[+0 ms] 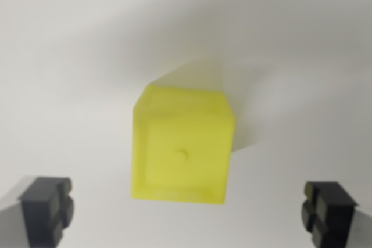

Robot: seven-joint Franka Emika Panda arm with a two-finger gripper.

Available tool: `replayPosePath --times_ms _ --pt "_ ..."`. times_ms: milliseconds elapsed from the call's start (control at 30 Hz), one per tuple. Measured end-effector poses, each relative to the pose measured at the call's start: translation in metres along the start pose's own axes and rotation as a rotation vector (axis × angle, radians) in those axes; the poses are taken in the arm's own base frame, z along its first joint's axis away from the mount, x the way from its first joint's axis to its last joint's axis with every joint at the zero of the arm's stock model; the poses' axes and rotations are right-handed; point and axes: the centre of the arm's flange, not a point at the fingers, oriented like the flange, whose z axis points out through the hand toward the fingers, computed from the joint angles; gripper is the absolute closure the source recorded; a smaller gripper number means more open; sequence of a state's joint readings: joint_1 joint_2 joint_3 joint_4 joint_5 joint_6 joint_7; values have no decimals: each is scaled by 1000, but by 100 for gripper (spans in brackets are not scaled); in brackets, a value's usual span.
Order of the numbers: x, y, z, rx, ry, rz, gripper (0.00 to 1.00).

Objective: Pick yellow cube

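- Yellow cube (181, 146): located at the centre of the wrist view, resting on a plain white surface (75, 56). The nearest face points toward the camera and carries a small dark dimple at its middle. The cube is turned slightly, so a narrow side face shows along its 12 o'clock edge.
- Markings: no brand, label or readable writing is visible on the cube faces in view. The picture is soft, so fine print cannot be ruled on.
- Gripper (189, 216): two dark fingertips enter from the bottom edge, one finger (46, 207) at 8 o'clock and the other at 4 o'clock of the frame.
- Jaw state: the jaws stand wide apart, with the cube between their lines and toward 12 o'clock of them. Neither fingertip touches the cube; bare white surface shows on both sides.
- Shadow: a faint yellow-tinted cast lies on the surface from 12 to 3 o'clock of the cube.
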State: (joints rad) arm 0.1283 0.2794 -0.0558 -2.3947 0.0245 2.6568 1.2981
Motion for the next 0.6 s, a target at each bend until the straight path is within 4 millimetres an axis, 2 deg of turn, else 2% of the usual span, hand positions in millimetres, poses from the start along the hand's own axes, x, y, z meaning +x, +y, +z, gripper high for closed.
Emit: replayPosePath --times_ms 600 --pt "-15 10 45 11 0 76 0"
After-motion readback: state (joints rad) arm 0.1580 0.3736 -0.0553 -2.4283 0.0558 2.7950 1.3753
